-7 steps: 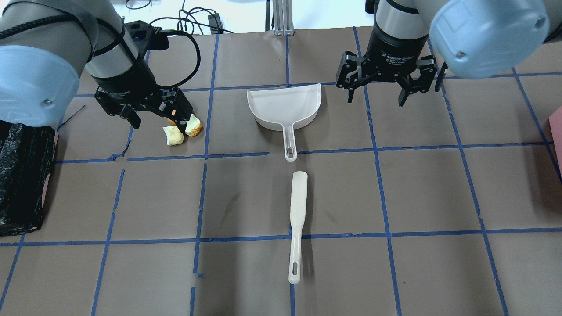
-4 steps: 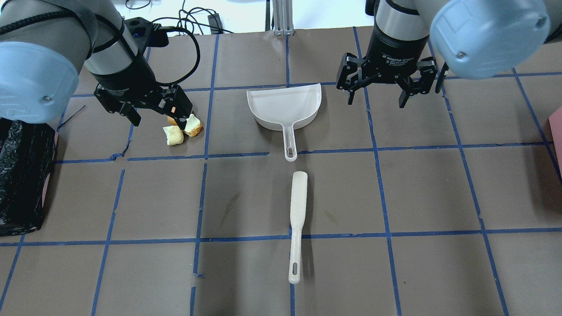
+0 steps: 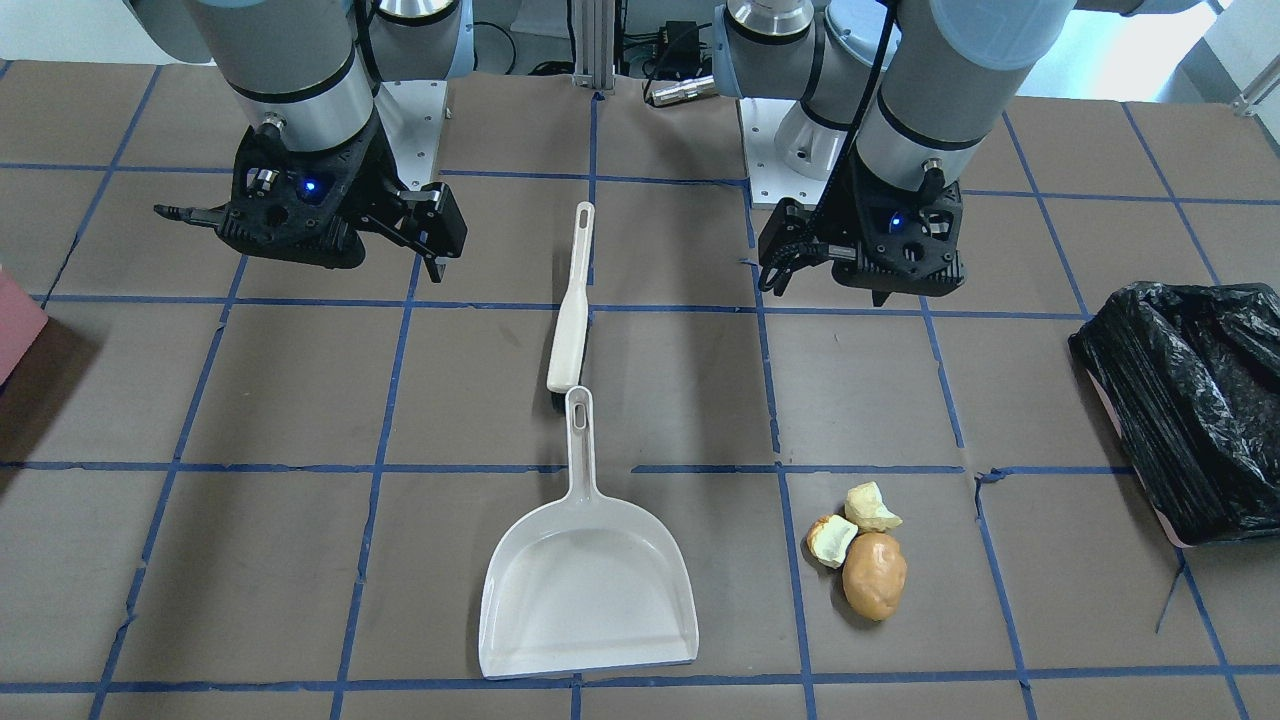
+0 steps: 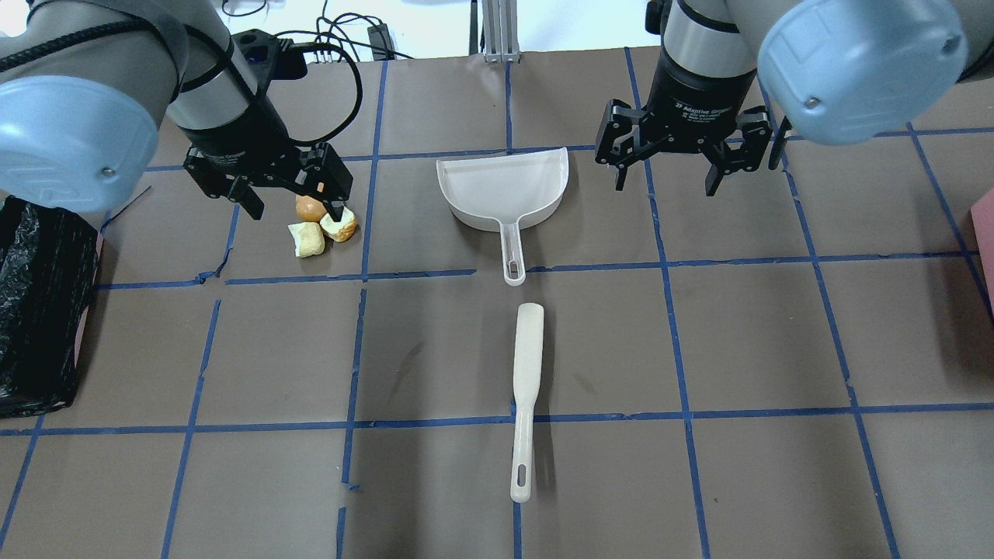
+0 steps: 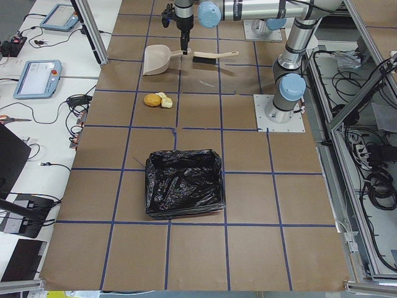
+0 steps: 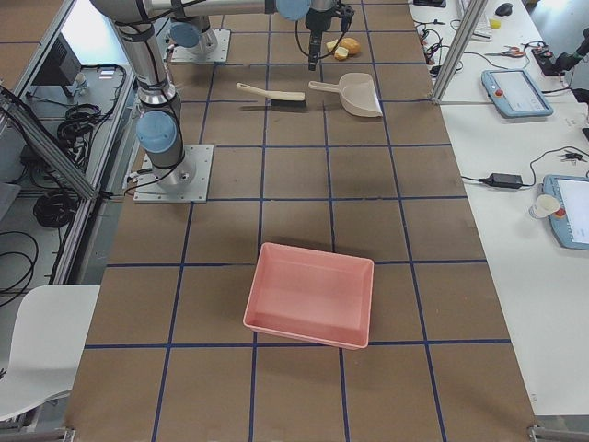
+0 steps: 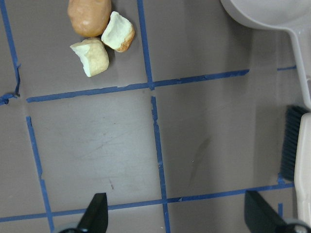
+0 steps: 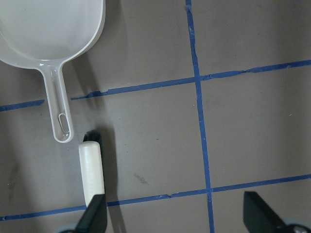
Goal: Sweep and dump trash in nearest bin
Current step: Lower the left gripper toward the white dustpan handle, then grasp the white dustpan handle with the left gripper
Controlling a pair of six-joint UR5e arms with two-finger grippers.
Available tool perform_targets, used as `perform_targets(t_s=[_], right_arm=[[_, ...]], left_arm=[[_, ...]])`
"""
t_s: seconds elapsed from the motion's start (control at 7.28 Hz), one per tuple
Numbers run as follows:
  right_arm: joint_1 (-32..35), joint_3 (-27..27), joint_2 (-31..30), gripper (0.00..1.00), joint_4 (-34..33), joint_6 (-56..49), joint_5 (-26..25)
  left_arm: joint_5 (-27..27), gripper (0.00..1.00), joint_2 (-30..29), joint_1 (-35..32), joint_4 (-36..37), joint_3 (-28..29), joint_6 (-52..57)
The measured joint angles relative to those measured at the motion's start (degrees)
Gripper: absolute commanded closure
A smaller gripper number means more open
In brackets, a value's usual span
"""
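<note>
- The bin (image 4: 43,310), lined in crinkled black plastic, is set at the left end of the table (image 4: 776,349).
- The left gripper (image 4: 293,210) is held above the table with its fingers spread wide apart, and nothing is gripped.
- The trash (image 4: 309,240) is found on the table between bin and dustpan, apart from both. An orange-brown lump (image 4: 310,206) lies on the far side, and two pale chunks (image 4: 342,227) lie close against it on the side nearer the robot.
- The dustpan (image 4: 503,186) is laid flat at the centre, with its mouth turned to the far side and its handle pointed toward the robot.
- The brush (image 4: 526,373) is laid in line with that handle, its bristled end just beside the handle's tip.
- The right gripper (image 4: 665,186) is held above the table to the right of the dustpan, its fingers likewise apart.
- A pink tray (image 6: 304,333) is set at the right end.
</note>
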Motion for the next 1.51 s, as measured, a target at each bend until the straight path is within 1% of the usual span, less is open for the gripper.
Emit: perform_targets(t_s=[0.27,0.55,0.69,1.1,1.51], right_arm=[[-0.2,2.2,-1.2,0.00,-0.1,-0.4,-0.3],[-0.5,2.7,-1.4,0.00,-0.3,-0.5,-0.5],[-0.6,2.7,-1.4,0.00,-0.3,-0.6,-0.5],[-1.3,2.6,-1.7,0.00,-0.3,-2.1,-0.5],[-4.1,2.4,-2.8,0.00,-0.6,-5.7,-0.6]], left_arm=[[-1.7,0.00,-5.8,-3.0,1.8,3.2,-2.0],[-3.2,0.00,-12.6,-6.5,4.0,7.3,-4.1],[-3.5,0.00,-14.9,-7.5,5.1,8.3,-4.7],[-4.2,0.00,-20.9,-10.5,10.3,8.6,-6.3],[-4.4,0.00,-22.9,-12.5,11.7,7.7,-7.7]])
